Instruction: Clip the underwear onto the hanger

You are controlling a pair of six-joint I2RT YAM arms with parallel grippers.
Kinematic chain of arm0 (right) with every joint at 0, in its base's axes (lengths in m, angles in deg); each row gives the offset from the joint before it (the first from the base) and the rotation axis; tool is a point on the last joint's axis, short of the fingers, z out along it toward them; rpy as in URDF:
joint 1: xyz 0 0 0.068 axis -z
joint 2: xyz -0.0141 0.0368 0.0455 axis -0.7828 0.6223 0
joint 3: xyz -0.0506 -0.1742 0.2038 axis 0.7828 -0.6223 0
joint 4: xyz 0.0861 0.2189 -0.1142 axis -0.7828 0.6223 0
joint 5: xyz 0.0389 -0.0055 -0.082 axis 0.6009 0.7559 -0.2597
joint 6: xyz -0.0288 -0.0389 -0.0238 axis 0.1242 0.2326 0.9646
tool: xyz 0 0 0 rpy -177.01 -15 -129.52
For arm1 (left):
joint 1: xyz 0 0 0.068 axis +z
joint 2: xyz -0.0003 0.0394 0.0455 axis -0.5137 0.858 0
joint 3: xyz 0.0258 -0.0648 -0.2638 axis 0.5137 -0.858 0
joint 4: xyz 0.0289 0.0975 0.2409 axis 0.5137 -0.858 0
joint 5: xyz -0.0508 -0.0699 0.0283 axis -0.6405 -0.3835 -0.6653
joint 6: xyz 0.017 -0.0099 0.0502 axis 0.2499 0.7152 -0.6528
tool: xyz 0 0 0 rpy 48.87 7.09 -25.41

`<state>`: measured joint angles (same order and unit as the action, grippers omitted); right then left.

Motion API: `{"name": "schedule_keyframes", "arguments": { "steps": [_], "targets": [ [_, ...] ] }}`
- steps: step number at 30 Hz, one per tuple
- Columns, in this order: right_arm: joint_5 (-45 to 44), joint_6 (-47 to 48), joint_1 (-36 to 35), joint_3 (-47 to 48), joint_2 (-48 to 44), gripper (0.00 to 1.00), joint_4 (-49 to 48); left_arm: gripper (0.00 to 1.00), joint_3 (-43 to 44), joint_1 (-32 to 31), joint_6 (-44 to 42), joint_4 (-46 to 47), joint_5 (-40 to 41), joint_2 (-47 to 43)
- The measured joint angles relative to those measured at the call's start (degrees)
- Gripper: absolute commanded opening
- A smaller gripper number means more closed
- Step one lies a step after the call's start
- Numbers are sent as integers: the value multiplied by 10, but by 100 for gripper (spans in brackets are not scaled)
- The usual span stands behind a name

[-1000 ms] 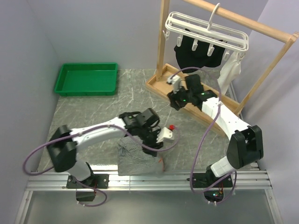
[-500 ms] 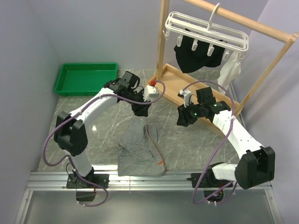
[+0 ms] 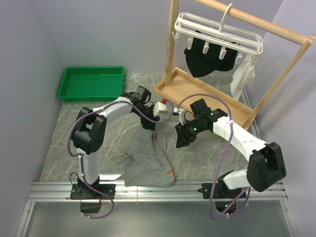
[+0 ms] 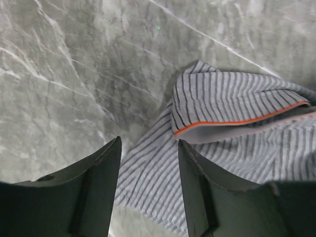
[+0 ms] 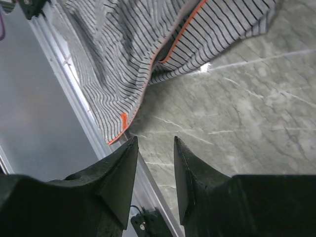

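Underwear [image 3: 148,160]: rumpled on table [image 3: 98,118].
Left gripper [image 4: 148,143]: jaws parted, empty, over cloth edge, perhaps touching.
Right gripper [image 5: 155,140]: jaws parted, empty.
Hanger [image 3: 217,32]: hooked on rack [image 3: 291,34].

The underwear [image 4: 237,103] runs off the left wrist view's right edge and the right wrist view's top.

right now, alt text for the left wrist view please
Grey-and-white striped underwear with an orange-trimmed edge lies crumpled on a grey marble table. The dark left gripper hangs open over it, holding nothing.
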<state>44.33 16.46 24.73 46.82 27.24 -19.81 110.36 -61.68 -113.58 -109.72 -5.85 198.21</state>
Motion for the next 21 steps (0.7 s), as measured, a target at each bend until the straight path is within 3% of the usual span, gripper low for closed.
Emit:
{"name": "schedule_keyframes", "arguments": {
  "steps": [8,15,21],
  "targets": [
    [-6,0,0,-11,0,44,7,50,6,-3,-5,-4,-18,35],
    [-25,3,0,-16,-4,52,11,13,7,-14,5,-8,-31,57],
    [-80,3,-8,-15,-5,56,6,1,38,-10,25,-31,-60,70]
  ]
}}
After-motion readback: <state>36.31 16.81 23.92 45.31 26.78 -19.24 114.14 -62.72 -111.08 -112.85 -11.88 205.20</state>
